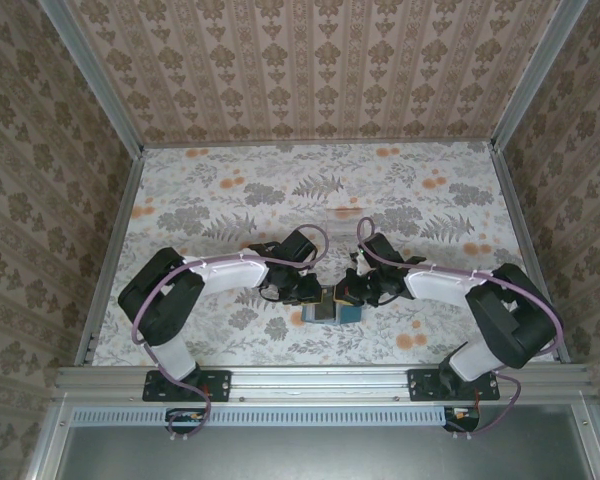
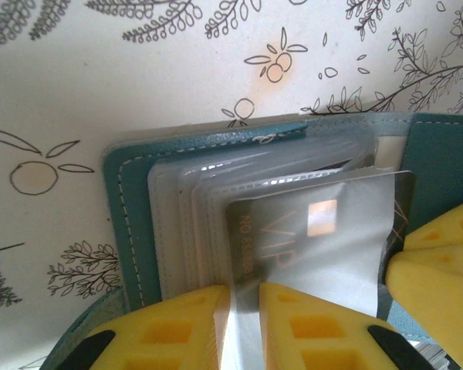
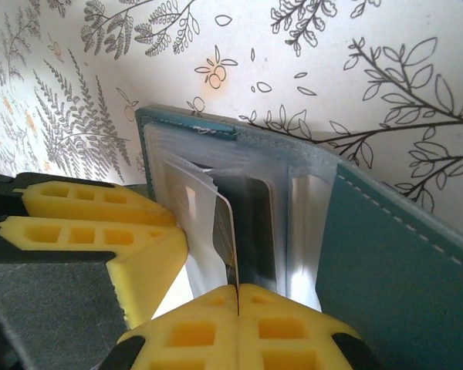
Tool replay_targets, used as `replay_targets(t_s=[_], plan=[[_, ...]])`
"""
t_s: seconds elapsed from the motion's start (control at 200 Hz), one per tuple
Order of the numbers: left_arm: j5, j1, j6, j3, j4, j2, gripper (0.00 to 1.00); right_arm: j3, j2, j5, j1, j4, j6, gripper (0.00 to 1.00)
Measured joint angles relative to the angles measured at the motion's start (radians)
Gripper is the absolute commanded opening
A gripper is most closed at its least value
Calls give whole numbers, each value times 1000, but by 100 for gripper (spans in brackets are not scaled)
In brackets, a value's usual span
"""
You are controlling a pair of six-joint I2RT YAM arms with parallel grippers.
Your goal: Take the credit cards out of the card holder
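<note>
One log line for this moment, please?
left gripper: shut on clear sleeve | right gripper: shut on grey card | card holder: open

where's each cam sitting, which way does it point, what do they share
Top external: above and behind the bases, looking down at the floral-print table; both arms show, left gripper and right gripper meeting at the dark-teal bifold card holder.
Left wrist: on the left arm, looking along its yellow fingers, pinching a clear plastic sleeve over a dark grey card.
Right wrist: on the right arm, facing the holder past its yellow fingers, shut on that card.
Shared: both wrist views catch the holder and the other gripper.
</note>
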Motion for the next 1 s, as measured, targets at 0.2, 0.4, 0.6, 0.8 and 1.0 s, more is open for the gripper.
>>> replay_targets(t_s=[0.2,0.4,0.6,0.8,1.0], plan=[[-1,0,0,0,0,2,20,2,-69,40,-25,-103,-45,3],[-1,0,3,0,-1,2,20,31,-84,97,-45,-221,-104,2],[-1,0,5,0,-1,3,20,57,-85,140,-48,-288,-135,2],[-1,0,12,3,-5,3,20,69,-85,174,-50,-331,-153,2],[-1,0,15,8,-11,6,20,82,-85,186,-51,-355,-159,2]])
